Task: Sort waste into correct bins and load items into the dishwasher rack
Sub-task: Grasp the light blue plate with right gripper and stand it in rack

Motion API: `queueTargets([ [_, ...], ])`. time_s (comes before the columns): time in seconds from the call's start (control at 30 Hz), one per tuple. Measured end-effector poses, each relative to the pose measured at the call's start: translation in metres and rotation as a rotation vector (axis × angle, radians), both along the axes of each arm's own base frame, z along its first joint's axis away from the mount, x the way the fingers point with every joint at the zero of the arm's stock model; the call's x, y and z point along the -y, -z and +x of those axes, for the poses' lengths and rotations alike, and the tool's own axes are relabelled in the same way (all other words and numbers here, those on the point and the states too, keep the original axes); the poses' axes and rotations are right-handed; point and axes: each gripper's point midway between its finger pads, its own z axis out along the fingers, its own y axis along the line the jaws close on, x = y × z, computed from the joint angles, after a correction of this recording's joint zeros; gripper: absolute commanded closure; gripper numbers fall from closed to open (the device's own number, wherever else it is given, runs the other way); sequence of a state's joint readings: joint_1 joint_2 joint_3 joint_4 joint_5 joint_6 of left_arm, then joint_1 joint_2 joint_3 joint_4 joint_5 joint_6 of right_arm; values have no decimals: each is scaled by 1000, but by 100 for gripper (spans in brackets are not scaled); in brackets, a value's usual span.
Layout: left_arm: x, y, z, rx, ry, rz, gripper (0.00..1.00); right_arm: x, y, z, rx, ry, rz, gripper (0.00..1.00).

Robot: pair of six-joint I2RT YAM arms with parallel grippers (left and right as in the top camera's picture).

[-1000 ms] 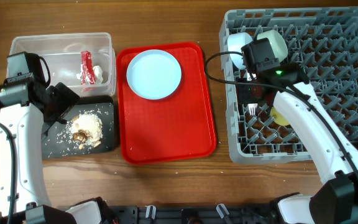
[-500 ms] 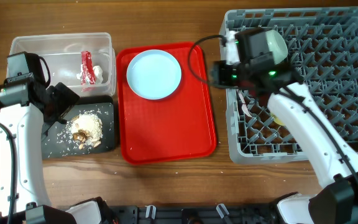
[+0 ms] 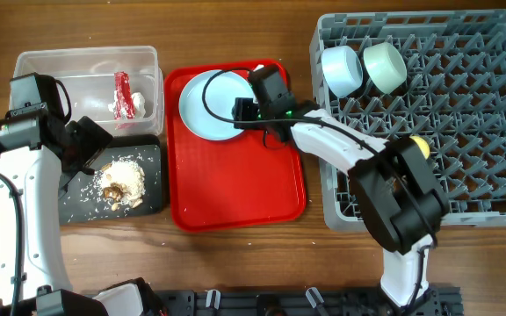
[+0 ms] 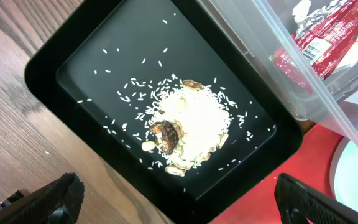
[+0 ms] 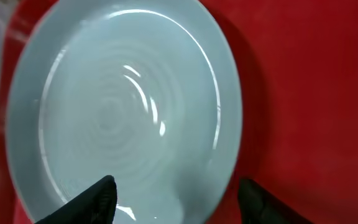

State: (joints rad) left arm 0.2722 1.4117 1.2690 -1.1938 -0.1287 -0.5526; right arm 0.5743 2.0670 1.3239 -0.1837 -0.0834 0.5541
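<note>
Right tool hangs spread wide over the light blue plate, lined up, we reckon, to catch its rim for the rack. Plate lies at eleven o'clock on the red tray. Left tool, also spread, parks over the black tray.

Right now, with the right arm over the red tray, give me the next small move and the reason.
Probably lower the right fingers and close on the light blue plate's rim: they are open over its edge, and the plate lies on the red tray, not yet in the dishwasher rack.
</note>
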Motion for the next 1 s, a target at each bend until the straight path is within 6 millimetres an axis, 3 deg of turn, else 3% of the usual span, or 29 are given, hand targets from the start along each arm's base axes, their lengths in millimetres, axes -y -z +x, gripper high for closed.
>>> queueTargets([
  [0.03,0,0,0,0,0,0,0,3,9,-2,-20,10,-17,42],
  [0.07,0,0,0,0,0,0,0,5,14,-4,-32,13,-31,58],
  [0.2,0,0,0,0,0,0,0,27,23,-16,-118,86,-123,92],
  [0.33,0,0,-1,-4,0,-1,0,46,23,-24,-183,159,-151,96],
  [0.43,0,0,-1,-6,0,-1,0,75,14,-34,-222,170,-216,96],
  [0.57,0,0,-2,-7,0,-2,0,104,-45,-33,-123,165,-265,96],
  [0.6,0,0,-2,-7,0,-2,0,118,-70,-35,-68,173,-295,96],
  [0.7,0,0,-2,-7,0,-2,0,173,-180,-34,212,248,-367,96],
  [0.8,0,0,-1,-3,0,-1,0,234,-229,-43,336,343,-545,96],
  [0.9,0,0,-1,-3,0,-1,0,285,-246,-59,340,431,-807,96],
  [1.0,0,0,-1,-3,0,0,0,321,-248,-89,251,508,-1027,96],
])
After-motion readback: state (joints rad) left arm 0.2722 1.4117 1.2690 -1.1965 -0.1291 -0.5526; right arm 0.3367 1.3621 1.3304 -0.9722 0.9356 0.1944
